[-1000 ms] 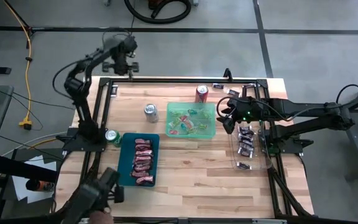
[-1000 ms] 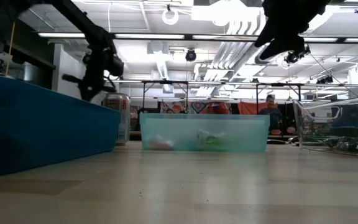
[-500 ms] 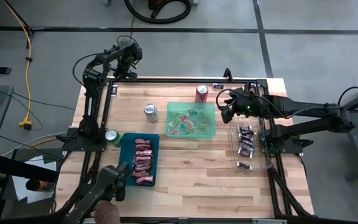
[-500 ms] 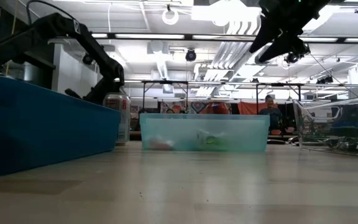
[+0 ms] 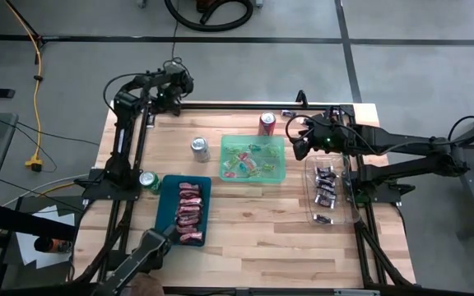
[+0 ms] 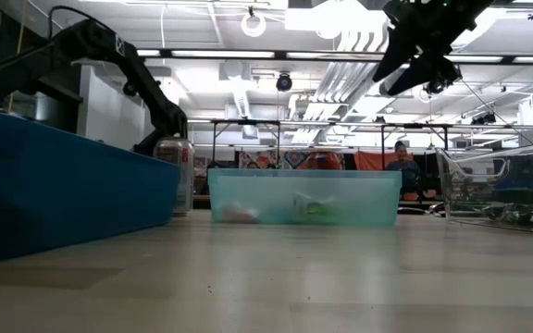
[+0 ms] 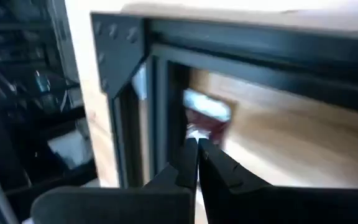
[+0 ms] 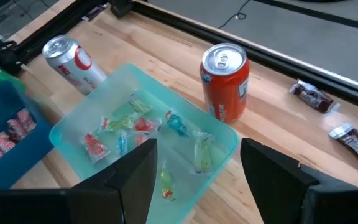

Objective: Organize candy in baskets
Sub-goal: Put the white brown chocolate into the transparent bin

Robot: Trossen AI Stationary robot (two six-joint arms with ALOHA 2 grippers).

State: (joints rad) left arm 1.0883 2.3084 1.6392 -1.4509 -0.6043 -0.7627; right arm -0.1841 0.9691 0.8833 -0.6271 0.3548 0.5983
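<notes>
**Left arm folding back to far-left corner; right arm parked over green basket, empty**

Change: over the last second the left gripper (image 5: 183,82) has swung from out past the worktop's far edge to low at the far-left corner, by the black frame rail. The right gripper (image 5: 300,141) has barely shifted, drifting toward the far edge above the light green basket's (image 5: 253,158) right end. Read: no candy in transit right now, a reposition between picks.

Fingers:
- Left: closed tight, tips together, nothing between them. Its wrist view shows them just short of the frame rail, a blurred wrapped piece beyond.
- Right: fingers (image 8: 132,177) spread wide, empty, touching nothing; well above the basket in the low view.

Candy status:
- Teal basket (image 5: 184,210), near-left: rows of red/pink candies (image 5: 189,212).
- Green basket, centre: mixed bright pieces (image 8: 138,127).
- Clear basket (image 5: 329,191), right edge: dark mini bars (image 5: 326,185).
- Loose on the worktop by the far-right corner: two dark bars (image 8: 312,94) beyond the red can (image 8: 225,81). Likely next picks, closest to the right arm.

Silver can (image 5: 200,149) and green can (image 5: 148,179) stand upright, untouched.
</notes>
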